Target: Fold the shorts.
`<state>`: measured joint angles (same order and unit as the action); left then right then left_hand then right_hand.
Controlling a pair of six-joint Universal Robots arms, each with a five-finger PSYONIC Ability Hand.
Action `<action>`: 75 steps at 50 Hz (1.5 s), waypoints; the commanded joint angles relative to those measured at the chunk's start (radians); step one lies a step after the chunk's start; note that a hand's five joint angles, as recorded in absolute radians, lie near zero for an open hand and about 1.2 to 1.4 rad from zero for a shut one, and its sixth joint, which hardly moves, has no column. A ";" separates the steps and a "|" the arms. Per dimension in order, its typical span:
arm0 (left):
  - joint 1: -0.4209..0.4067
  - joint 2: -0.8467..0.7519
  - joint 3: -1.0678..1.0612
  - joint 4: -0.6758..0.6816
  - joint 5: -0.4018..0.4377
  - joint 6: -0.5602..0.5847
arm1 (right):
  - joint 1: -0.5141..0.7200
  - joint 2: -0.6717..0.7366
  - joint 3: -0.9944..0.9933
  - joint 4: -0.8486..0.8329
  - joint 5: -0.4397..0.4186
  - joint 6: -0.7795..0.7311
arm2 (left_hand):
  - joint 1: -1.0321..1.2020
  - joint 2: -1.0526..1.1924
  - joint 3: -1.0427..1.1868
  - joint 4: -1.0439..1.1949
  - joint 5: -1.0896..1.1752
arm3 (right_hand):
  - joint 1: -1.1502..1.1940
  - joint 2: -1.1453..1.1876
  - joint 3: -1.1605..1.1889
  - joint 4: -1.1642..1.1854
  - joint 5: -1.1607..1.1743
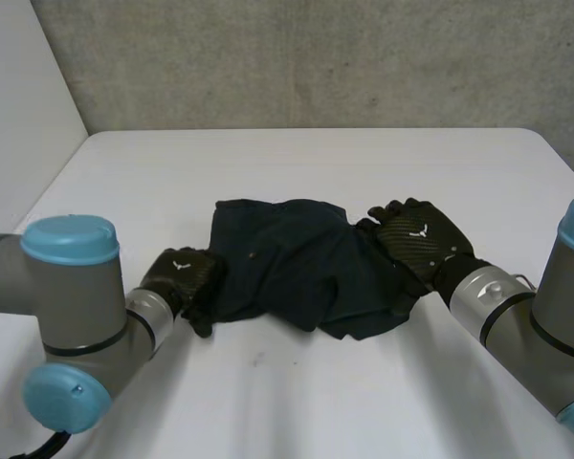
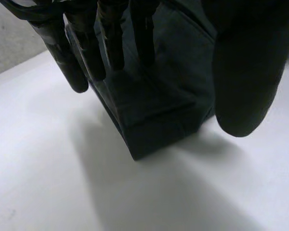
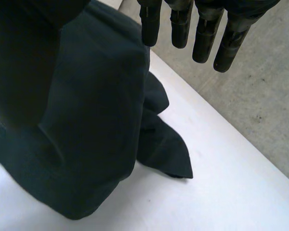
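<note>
Crumpled dark navy cloth shorts (image 1: 297,268) mid white tabletop (image 1: 268,402); left hand (image 1: 182,275) and right hand (image 1: 416,234) at opposite edges, fingers (image 2: 111,38) straight, gripping nothing; I'd flatten the cloth before folding.

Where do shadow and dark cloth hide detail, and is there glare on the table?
Head view: even light, no glare on the table; folds in the shorts read dimly. Left wrist view: a soft shadow lies under their corner. Right wrist view: creases barely show.
</note>
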<state>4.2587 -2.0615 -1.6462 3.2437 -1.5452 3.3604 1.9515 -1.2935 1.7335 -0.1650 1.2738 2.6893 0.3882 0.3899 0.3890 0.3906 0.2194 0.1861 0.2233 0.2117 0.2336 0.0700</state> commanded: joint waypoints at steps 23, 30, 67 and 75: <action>0.013 -0.131 0.094 0.140 -0.078 0.145 | 0.003 0.017 0.008 -0.016 0.006 0.001 | 1.008 1.006 1.007 1.006 1.002 | -0.012 -0.049 -0.037 -0.059 -0.070; 0.038 -0.134 0.135 0.182 -0.136 0.206 | 0.003 0.016 0.011 -0.016 0.006 0.001 | 1.008 1.006 1.007 1.006 1.002 | -0.012 -0.049 -0.037 -0.059 -0.070; -0.395 -0.169 0.269 0.320 0.028 0.246 | -0.069 0.000 -0.008 -0.073 0.254 0.030 | 0.187 0.185 0.186 0.184 0.181 | -0.012 -0.049 -0.037 -0.059 -0.070; -0.318 0.059 0.152 0.317 0.013 0.237 | -0.075 0.000 -0.031 -0.064 0.246 0.029 | 0.034 0.032 0.033 0.031 0.028 | -0.012 -0.049 -0.037 -0.059 -0.070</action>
<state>3.8657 -2.1718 -1.4088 3.5621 -1.5189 3.6025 1.8834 -1.2929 1.7228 -0.2385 1.5295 2.7197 0.4399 0.4371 0.4415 0.4291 0.2506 0.1861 0.2233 0.2117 0.2336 0.0700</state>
